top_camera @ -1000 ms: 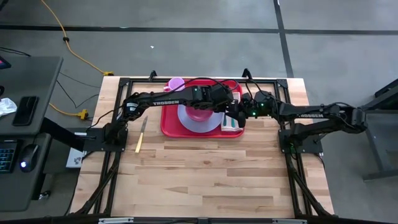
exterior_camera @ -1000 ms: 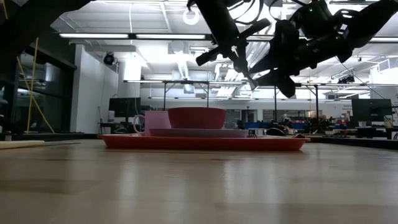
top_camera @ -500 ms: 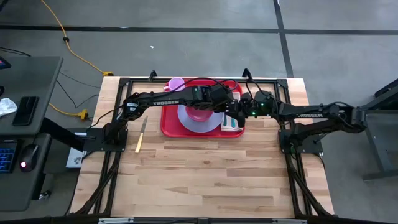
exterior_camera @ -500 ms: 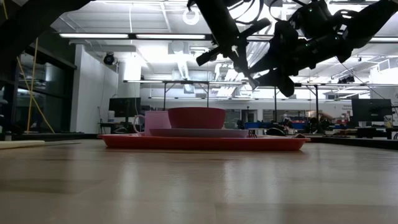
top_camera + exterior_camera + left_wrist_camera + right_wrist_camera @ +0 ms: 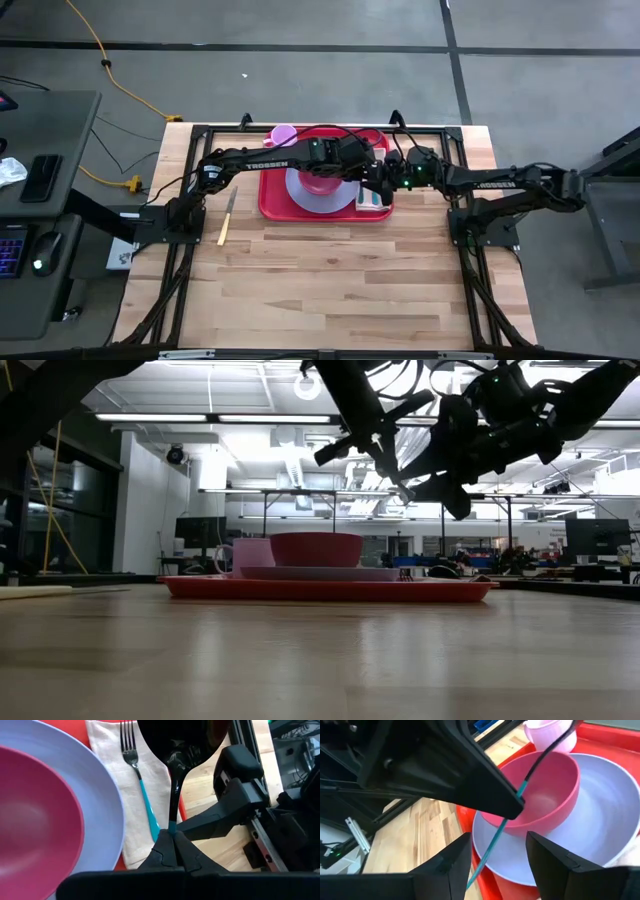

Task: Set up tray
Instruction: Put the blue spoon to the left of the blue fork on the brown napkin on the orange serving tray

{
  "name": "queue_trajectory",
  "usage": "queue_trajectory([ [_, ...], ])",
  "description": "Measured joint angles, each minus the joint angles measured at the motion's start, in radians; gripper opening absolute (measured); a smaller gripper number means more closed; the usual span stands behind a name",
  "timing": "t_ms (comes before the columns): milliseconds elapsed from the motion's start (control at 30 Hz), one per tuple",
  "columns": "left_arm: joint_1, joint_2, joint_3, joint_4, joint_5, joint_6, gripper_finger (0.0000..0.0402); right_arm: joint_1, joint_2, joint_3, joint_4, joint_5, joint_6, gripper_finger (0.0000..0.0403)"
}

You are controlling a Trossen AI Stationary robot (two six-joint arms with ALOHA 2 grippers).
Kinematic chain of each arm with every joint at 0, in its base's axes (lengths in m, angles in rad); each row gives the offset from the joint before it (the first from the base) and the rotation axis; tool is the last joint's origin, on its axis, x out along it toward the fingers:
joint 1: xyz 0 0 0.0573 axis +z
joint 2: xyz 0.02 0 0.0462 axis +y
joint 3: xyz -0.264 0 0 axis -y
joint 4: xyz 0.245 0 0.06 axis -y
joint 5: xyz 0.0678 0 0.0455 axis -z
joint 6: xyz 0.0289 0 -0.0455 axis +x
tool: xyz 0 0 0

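Note:
The red tray [image 5: 272, 203] lies at the table's far middle. It carries a lavender plate [image 5: 300, 192] with a pink bowl [image 5: 322, 181] on it, a pink cup [image 5: 284, 134] and a tan napkin [image 5: 112, 775] with a teal-handled fork [image 5: 135, 765]. My left gripper [image 5: 172, 837] hangs over the tray's right part, shut on a spoon [image 5: 175, 780] with a black bowl and a teal handle. My right gripper [image 5: 498, 836] stands open close beside it. Its fingers stand on either side of the spoon handle's free end [image 5: 485, 862] without touching it. My left gripper pinches the spoon's teal handle [image 5: 171, 826] between its two fingertips, just behind the black neck. The fingers slant down toward the table's right and lie across the spoon. The spoon is lifted clear above the napkin, its black bowl [image 5: 180, 735] ahead of the fingers.
A knife [image 5: 227, 217] with a pale handle lies on the wood left of the tray. Black frame rails [image 5: 200, 130] run along the table's far edge and sides. Bare wood fills the table's near half [image 5: 330, 290].

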Motion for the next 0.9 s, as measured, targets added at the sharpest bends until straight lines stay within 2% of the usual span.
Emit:
queue_trajectory([
  [233,0.000,0.000,0.000,0.006,0.003,0.002,0.0005,0.000,0.000,0.000,0.008,-0.009,-0.003,0.0171],
  [567,0.000,0.000,0.000,0.021,0.004,0.004,0.0005,0.000,0.000,0.000,0.029,-0.024,-0.027,0.0150],
  [900,0.000,0.000,0.000,0.078,0.027,0.006,0.0005,0.000,0.000,0.000,0.039,-0.029,-0.037,0.0106],
])
